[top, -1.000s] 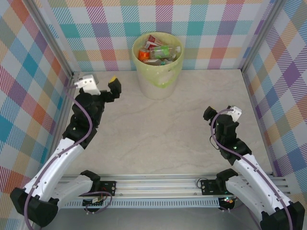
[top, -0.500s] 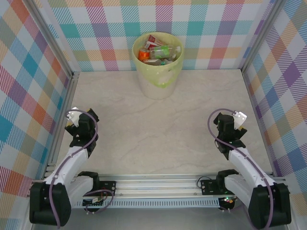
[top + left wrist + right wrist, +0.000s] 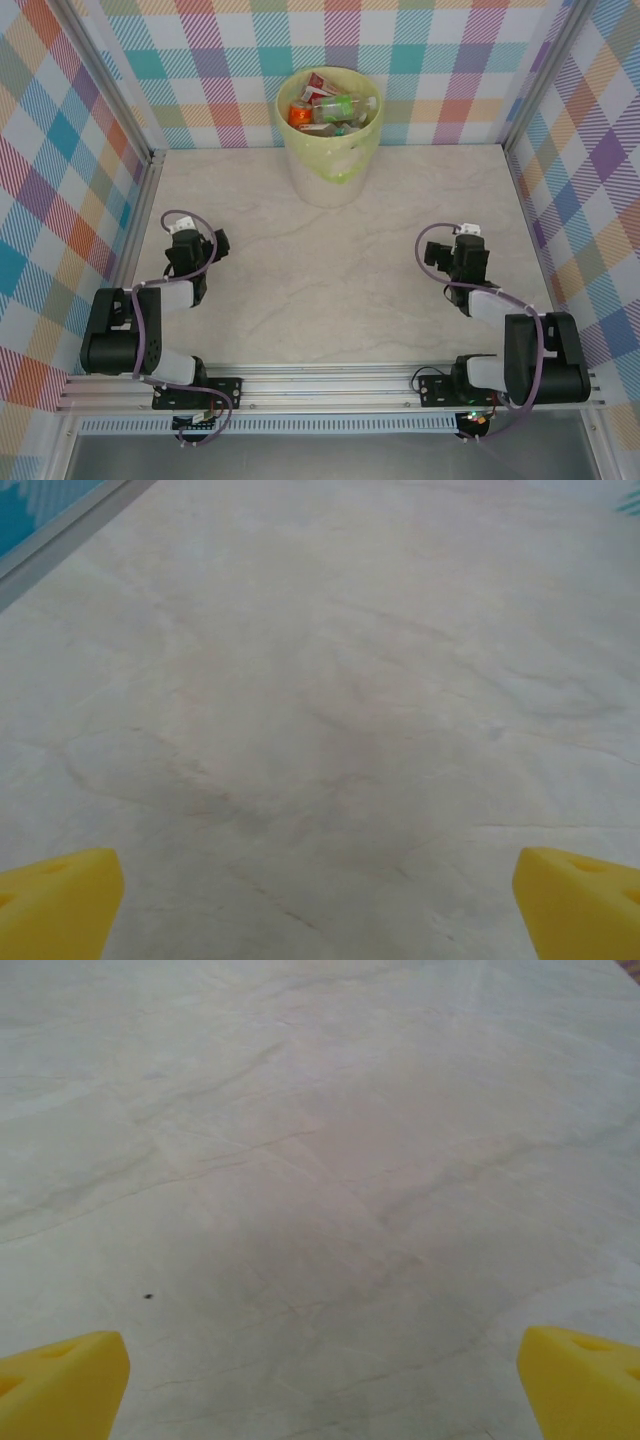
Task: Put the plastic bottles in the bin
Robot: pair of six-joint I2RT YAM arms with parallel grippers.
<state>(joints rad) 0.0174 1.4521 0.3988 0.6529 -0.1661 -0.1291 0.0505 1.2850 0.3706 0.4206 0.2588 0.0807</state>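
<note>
Both arms folded back since a sec ago, my left tool [image 3: 320, 905] and right tool [image 3: 322, 1380] spread wide over counter [image 3: 330, 680], plastic bottles [image 3: 328, 108] in bin [image 3: 330, 165] well ahead

2 black-and-white arms [image 3: 165, 297] (looped purple cables [image 3: 180, 214]), yellow fingertips [image 3: 55, 900]

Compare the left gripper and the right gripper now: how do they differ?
The left gripper sits near the table's left rail, the right gripper toward the right side. The left gripper faces tabletop edged by that rail; the right gripper faces tabletop with a small dark speck. Both are wide open, empty, with yellow fingertips.
</note>
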